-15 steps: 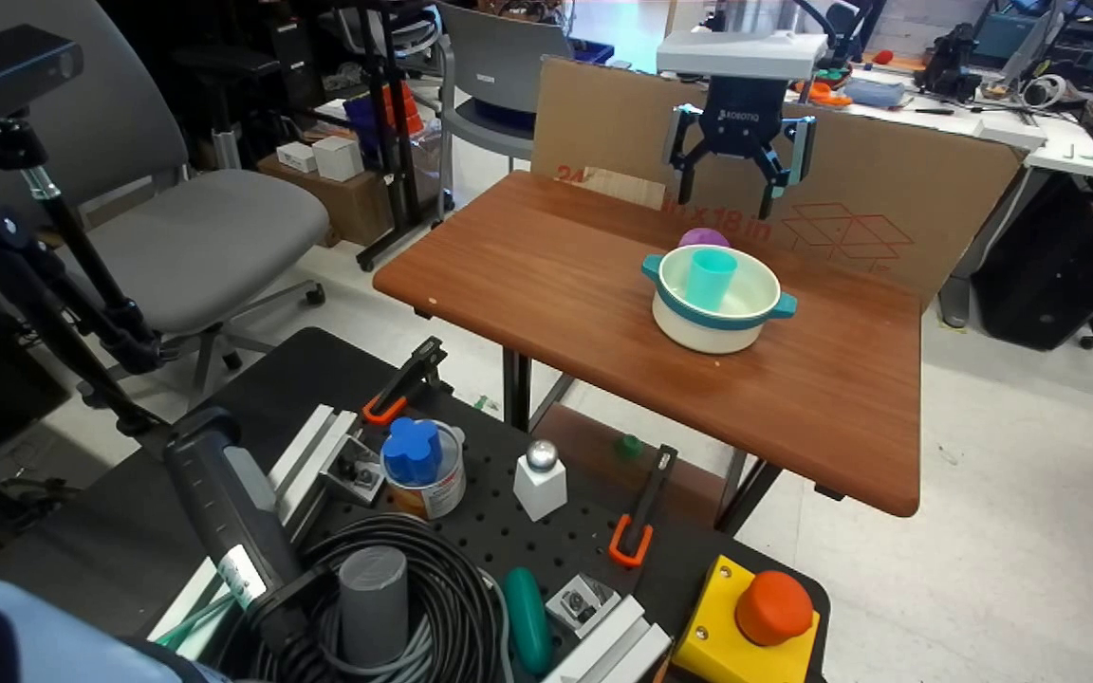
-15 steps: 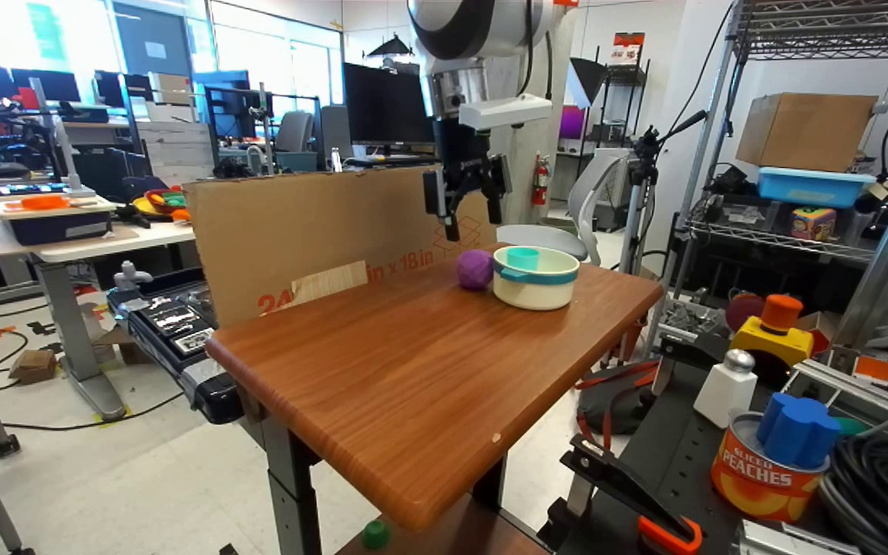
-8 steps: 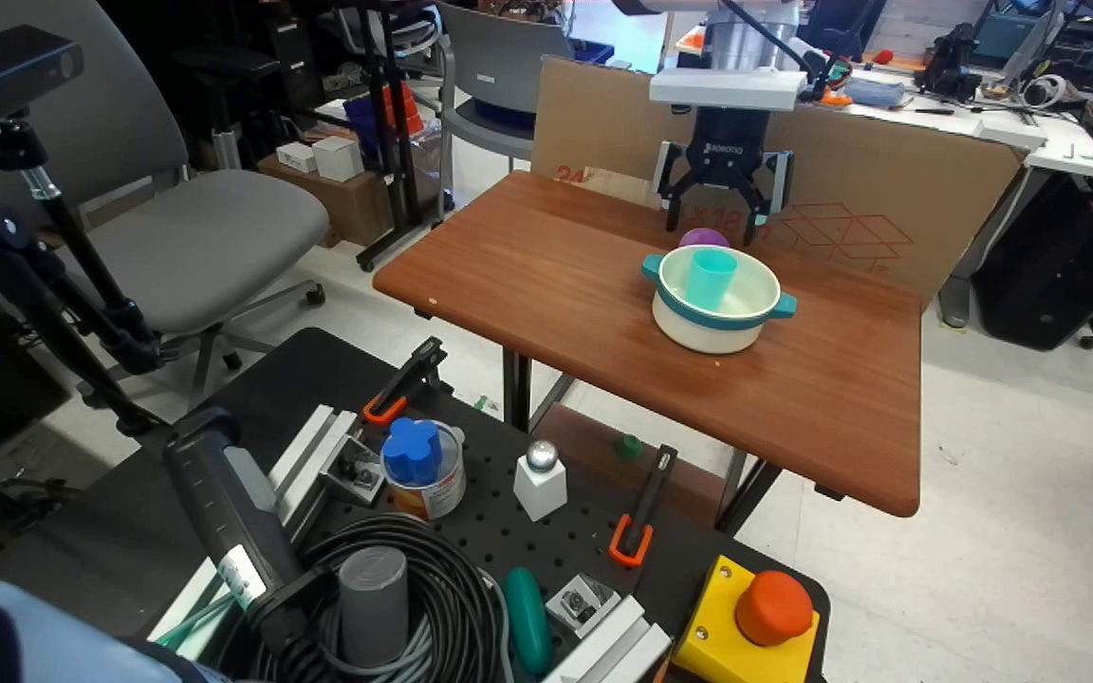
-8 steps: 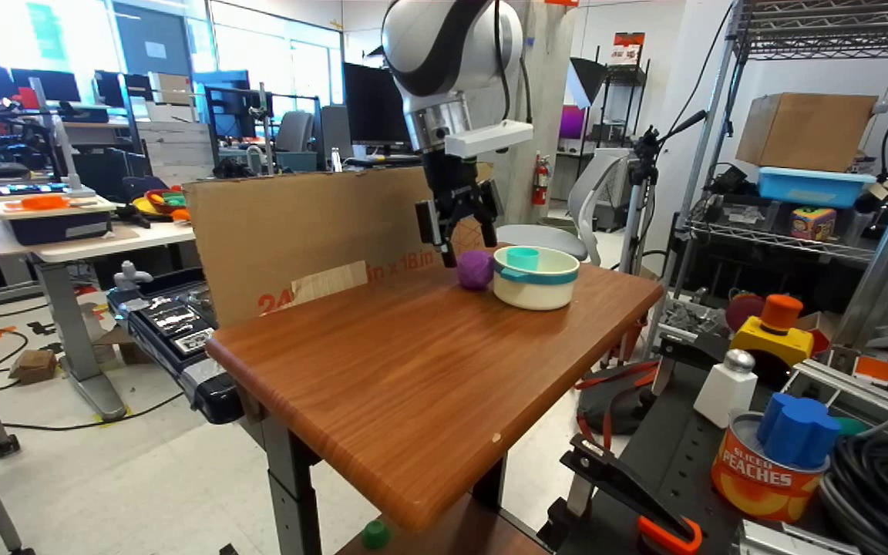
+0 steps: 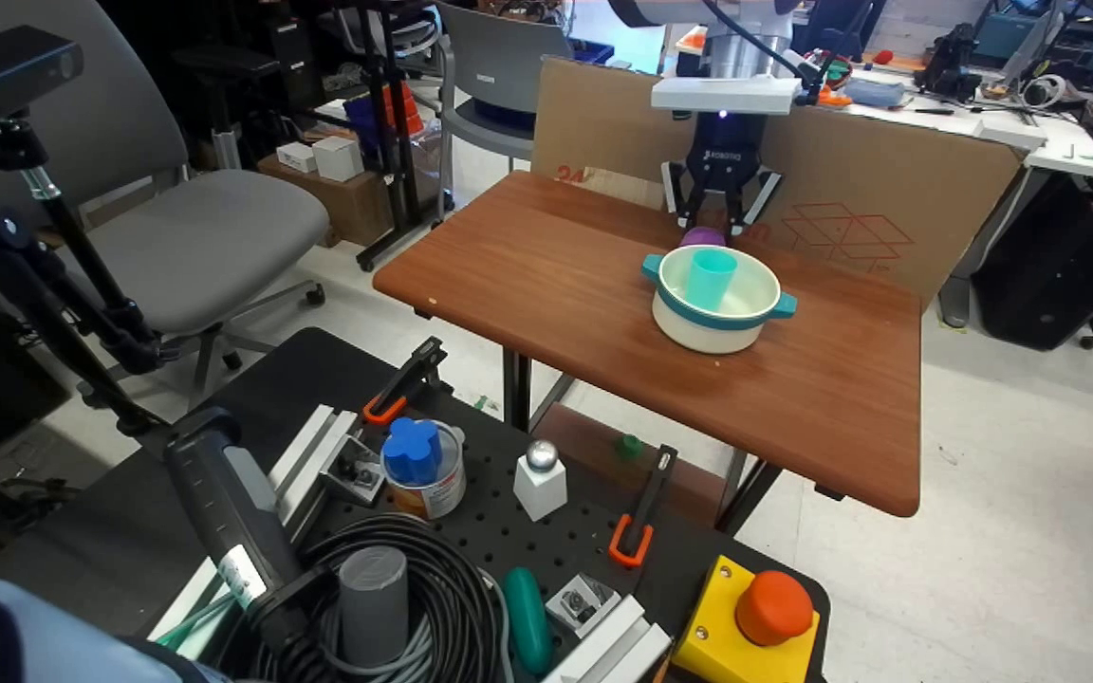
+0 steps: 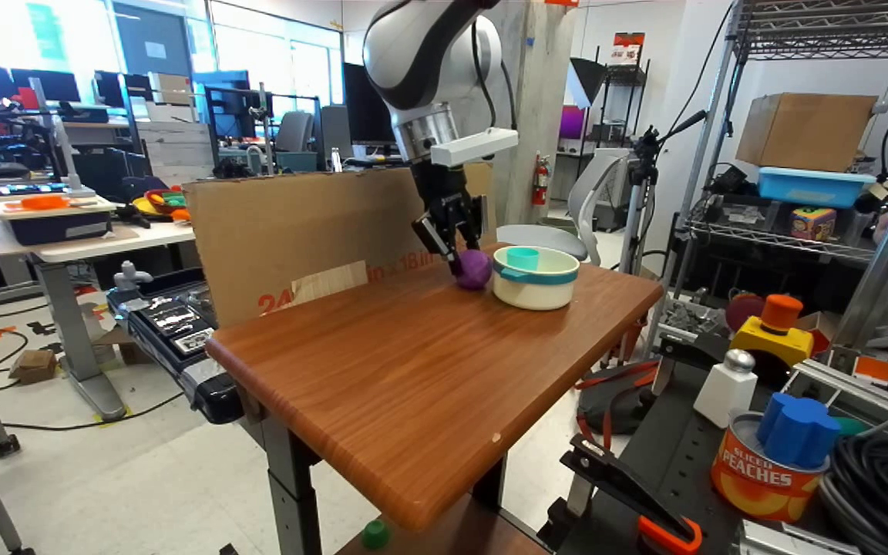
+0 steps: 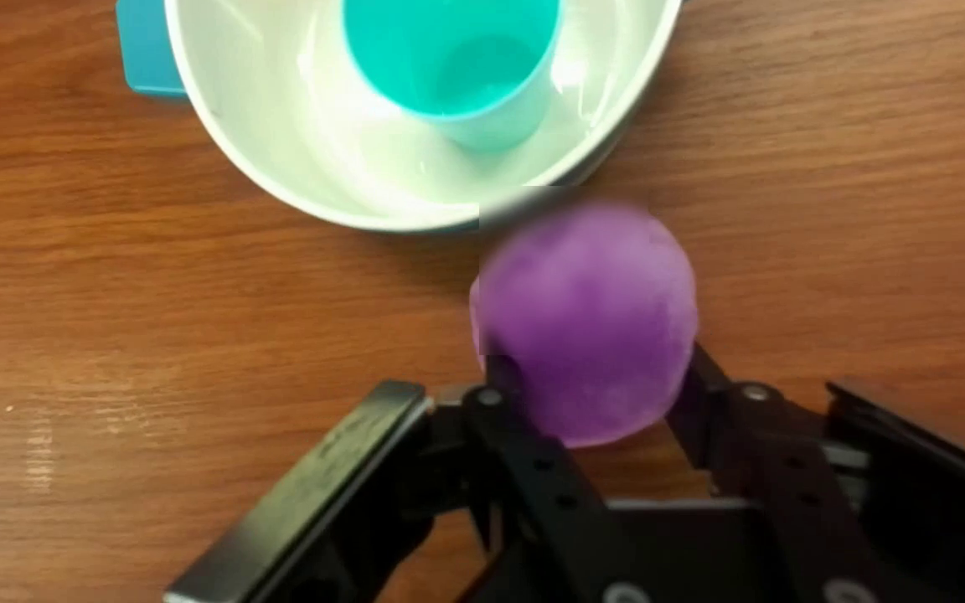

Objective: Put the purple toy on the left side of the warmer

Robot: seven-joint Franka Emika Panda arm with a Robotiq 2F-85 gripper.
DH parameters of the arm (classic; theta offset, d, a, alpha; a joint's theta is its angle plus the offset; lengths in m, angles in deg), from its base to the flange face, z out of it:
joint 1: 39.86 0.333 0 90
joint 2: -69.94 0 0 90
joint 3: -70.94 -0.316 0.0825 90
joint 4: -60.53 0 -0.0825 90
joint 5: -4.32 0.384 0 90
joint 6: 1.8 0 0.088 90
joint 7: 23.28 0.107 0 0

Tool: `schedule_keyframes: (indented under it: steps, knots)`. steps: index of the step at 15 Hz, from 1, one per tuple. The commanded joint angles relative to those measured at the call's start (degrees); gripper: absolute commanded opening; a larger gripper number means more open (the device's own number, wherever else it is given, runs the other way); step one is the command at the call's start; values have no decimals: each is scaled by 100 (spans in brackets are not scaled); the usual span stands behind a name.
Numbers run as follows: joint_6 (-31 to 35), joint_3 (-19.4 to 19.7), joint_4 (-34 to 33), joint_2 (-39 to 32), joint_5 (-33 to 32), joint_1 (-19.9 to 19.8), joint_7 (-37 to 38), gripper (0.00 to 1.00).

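Observation:
The purple toy [image 7: 600, 310] is a rounded lump on the wooden table, right beside the warmer. My gripper [image 7: 597, 373] points down over it, and in the wrist view dark fingers press against its two sides, the left one slightly blurred. An exterior view shows the toy [image 6: 476, 270] with a finger against its near side; in an exterior view the toy [image 5: 702, 237] is partly hidden behind the warmer. The warmer [image 5: 703, 335] is a round cream pot with a teal band and side handles. A teal cup [image 5: 712, 275] stands inside it.
A cardboard panel [image 6: 313, 223] stands upright along the table's back edge, close behind the gripper. Bare wooden tabletop [image 6: 382, 370] stretches away from the toy on the side opposite the warmer. A black cart [image 5: 499, 541] with clamps and cans stands before the table.
My gripper has come down from above onto the purple toy, tilting a little, and its fingers have drawn in from wide apart to the toy's sides. The warmer stayed put.

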Motion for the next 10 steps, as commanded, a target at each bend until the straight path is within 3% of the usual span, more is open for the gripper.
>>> schedule_keyframes:
  steps: [1, 3, 10]
  knots:
    - [-312, 61, -547, -150, 56, 57, 66, 15]
    - [-109, 0, -416, 123, 102, 93, 101, 3]
    - [1187, -487, 1446, 1692, 309, 309, -201, 4]
